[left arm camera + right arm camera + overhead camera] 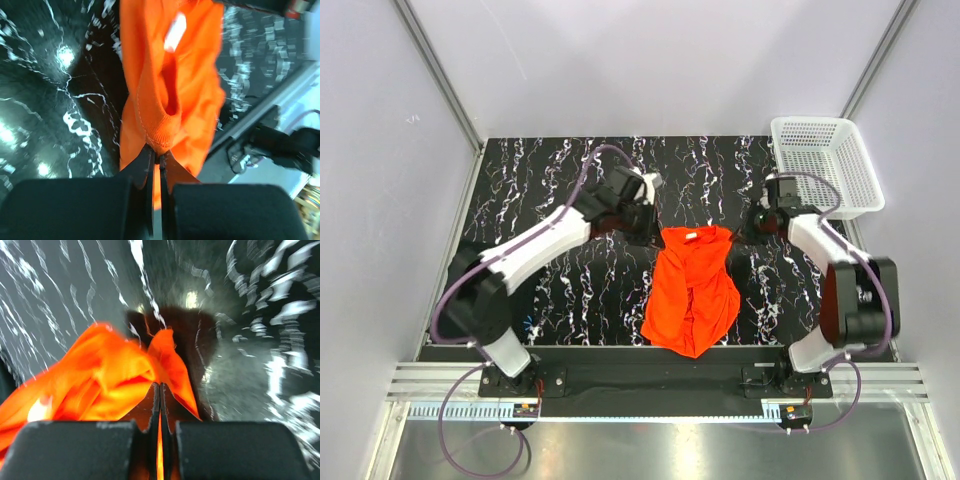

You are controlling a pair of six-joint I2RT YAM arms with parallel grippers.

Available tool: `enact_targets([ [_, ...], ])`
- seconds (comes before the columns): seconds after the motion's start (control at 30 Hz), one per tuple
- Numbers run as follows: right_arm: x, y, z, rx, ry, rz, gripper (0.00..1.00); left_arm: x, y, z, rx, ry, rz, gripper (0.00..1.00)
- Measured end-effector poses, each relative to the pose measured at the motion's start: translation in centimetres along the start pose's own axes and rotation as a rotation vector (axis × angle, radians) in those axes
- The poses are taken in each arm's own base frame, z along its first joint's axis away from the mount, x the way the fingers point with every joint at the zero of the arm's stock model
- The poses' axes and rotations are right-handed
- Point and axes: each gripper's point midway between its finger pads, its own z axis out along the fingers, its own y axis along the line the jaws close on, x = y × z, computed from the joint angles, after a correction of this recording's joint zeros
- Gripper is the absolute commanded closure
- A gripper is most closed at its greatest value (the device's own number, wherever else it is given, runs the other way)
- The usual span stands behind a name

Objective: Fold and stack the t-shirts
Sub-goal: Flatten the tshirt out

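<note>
Here the left fingers [141, 169] and right fingers [150, 406] are each clenched on the far edge of the orange shirt [692, 290], which is bunched mid-way across the surface [550, 190]; spreading seems in hand; next, probably, draw the held ends apart and lay it flat.

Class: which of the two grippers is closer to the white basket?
The right gripper, shut on the orange t-shirt, sits near the basket; the left gripper is across the shirt.

orange t-shirt [692, 290]: soft cloth, wrinkly, matt | mat [550, 170] under the t-shirt: black, shiny, smooth | basket [825, 160] right of the t-shirt: white plastic mesh
</note>
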Motion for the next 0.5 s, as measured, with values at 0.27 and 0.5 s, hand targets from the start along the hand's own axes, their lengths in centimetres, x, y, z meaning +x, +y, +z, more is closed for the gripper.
enact_targets([
  [0.27, -9.3, 5.2, -16.7, 0.029, -0.628, -0.148, 1.00, -1.5, -6.9, -9.5, 0.174, -0.134, 0.126, 1.00],
  [0.5, -11.2, 9.4, -35.8, -0.003, -1.152, -0.220, 1.00, -2.1, -16.6, -18.9, 0.430, -0.287, 0.351, 1.00],
])
